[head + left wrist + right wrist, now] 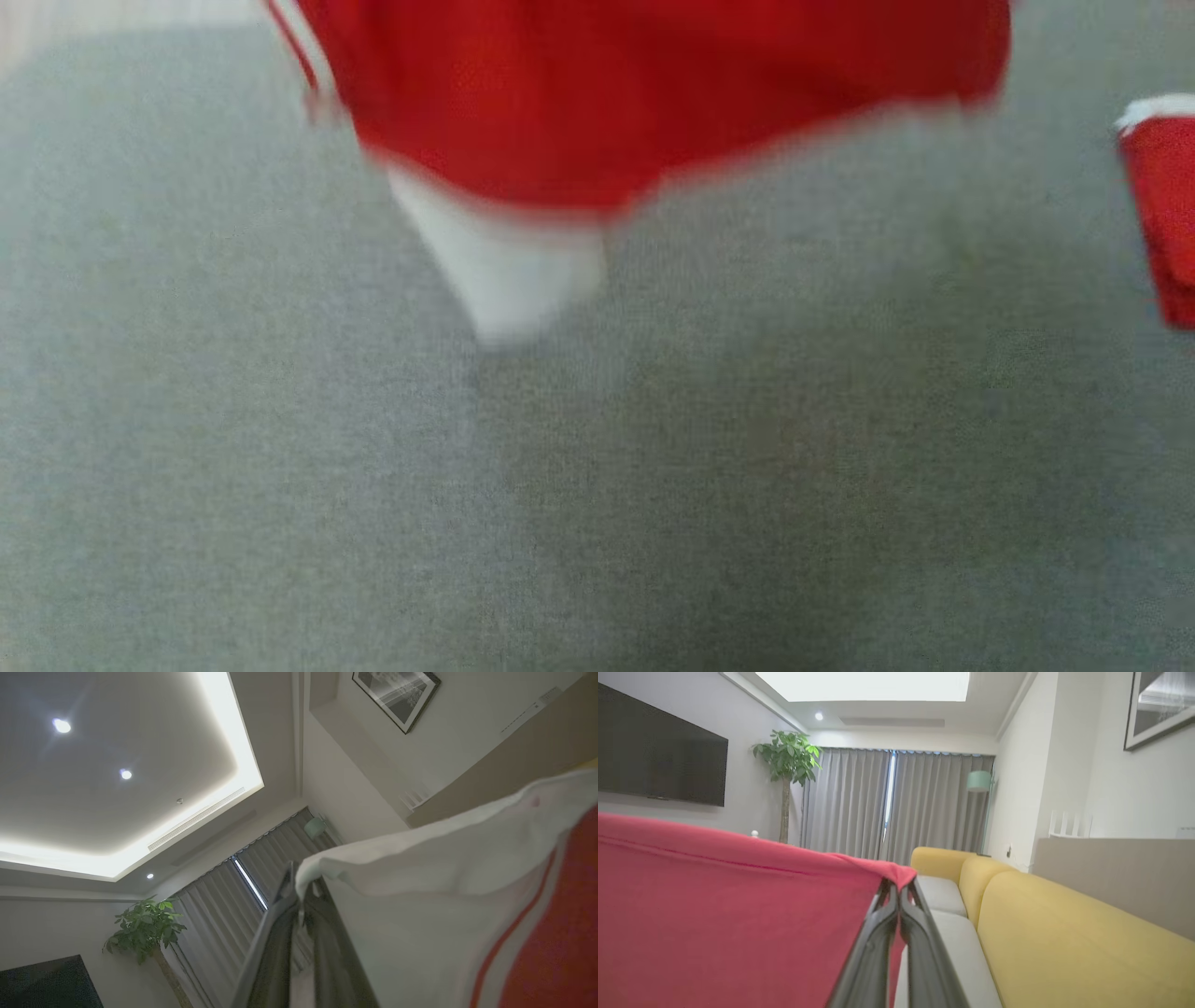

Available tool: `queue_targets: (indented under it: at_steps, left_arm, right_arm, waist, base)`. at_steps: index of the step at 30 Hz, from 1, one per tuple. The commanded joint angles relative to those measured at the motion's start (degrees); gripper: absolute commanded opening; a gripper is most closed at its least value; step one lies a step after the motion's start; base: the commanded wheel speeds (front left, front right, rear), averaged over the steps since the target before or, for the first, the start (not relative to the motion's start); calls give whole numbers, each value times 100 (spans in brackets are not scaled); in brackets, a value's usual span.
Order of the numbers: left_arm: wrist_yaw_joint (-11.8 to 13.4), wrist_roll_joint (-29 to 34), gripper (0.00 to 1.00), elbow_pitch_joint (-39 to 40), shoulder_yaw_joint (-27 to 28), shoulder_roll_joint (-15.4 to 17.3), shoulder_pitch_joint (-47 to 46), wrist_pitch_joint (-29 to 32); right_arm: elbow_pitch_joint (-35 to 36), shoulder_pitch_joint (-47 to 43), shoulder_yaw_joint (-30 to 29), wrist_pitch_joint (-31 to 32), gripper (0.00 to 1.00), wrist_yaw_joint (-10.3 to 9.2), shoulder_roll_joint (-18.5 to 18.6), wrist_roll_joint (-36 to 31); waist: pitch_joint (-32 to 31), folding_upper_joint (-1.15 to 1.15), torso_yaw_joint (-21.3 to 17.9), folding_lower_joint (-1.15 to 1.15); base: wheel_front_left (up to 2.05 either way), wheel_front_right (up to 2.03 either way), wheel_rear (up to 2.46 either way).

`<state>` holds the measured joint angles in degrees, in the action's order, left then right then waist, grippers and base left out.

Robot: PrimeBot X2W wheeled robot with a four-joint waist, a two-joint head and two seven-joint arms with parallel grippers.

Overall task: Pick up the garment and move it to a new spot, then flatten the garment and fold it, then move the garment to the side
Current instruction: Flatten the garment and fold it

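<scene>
We hold the garment [597, 103] aloft.
Our left pincer [303, 887] is clamped on its white edge, our right pincer [900, 890] on a red corner; it hangs, blurred, over what may be a grey cushion [653, 523].

No legible text, labels or numbers.

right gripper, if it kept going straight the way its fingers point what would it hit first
The right gripper, shut on the red fabric garment, has free air ahead; first in line seem the grey pleated curtains across the room, though the far end of the yellow sofa sits just below. Depth unclear.
</scene>
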<state>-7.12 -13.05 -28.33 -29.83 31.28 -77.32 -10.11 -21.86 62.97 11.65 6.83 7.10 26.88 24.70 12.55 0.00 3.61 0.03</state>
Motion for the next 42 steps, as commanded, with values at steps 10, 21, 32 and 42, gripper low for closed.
queue_targets:
  at_steps: [10, 21, 32, 42]
  left_arm:
    - [-10, 447, 0, -149, -69, -120, -1348, -484]
    - [157, 62, 0, 1247, 254, 189, 2114, -488]
    - [460, -252, 0, 2180, 437, 208, 5788, -488]
    - [530, -376, 0, 2380, 259, 70, 7414, -488]
  right_arm:
    - [-990, 1339, 485, -1274, 0, 39, -51, -744]
    - [-1804, -363, 1046, -1898, 0, 39, 167, 55]
    - [-680, -3291, 1477, -1879, 0, 39, 978, 1289]
    - [695, -5537, 819, -1564, 0, 39, 1297, 1393]
  waist:
    - [1539, 0, 139, -3]
    - [1412, 0, 204, -3]
    - [494, 0, 139, -3]
    - [42, 0, 137, -3]
  base:
    - [0, 0, 0]
    - [0, 0, 0]
    - [0, 0, 0]
    - [0, 0, 0]
